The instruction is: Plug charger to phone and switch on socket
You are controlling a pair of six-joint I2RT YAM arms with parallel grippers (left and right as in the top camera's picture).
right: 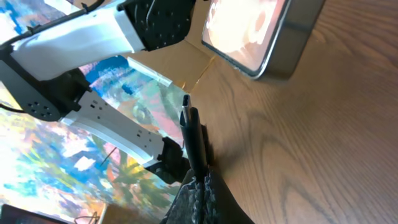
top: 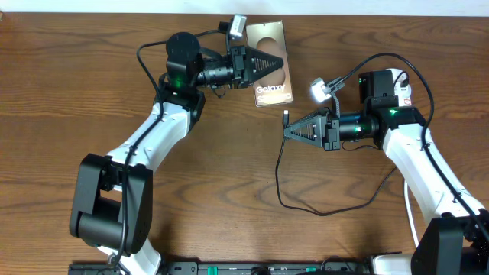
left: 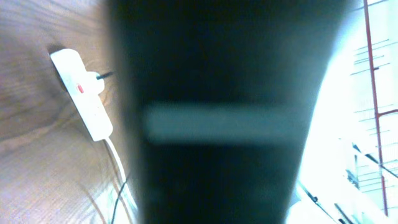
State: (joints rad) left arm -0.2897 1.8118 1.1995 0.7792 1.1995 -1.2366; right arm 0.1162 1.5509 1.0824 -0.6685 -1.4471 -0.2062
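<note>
We find the charger (right: pixel 189 127) with its small black plug tip pinched between the closed fingers (right: pixel 200 198) of the right gripper (top: pixel 286 129). In the overhead view the tip pokes out past them toward 12 o'clock. The thin cable drops toward 6 o'clock and loops across the wooden table (top: pixel 229 191) back toward the right arm.

The phone (top: pixel 273 82) is held at 12 o'clock above the table, about 11 o'clock from the plug tip, near it but apart. Its bronze face and "Galaxy" lettering are up. The left gripper (top: pixel 282 63) reaches in from 9 o'clock with its fingers clamped on the phone's upper half. In the left wrist view we get only a dark blurred slab between them.

The socket (left: pixel 93 118) shows best in that view, at 9 o'clock. It is a white strip lying on the wood, holding one plug (left: pixel 93 81) just beside a red mark (left: pixel 79 88). A white cord (left: pixel 115 162) leaves its end toward 6 o'clock.
</note>
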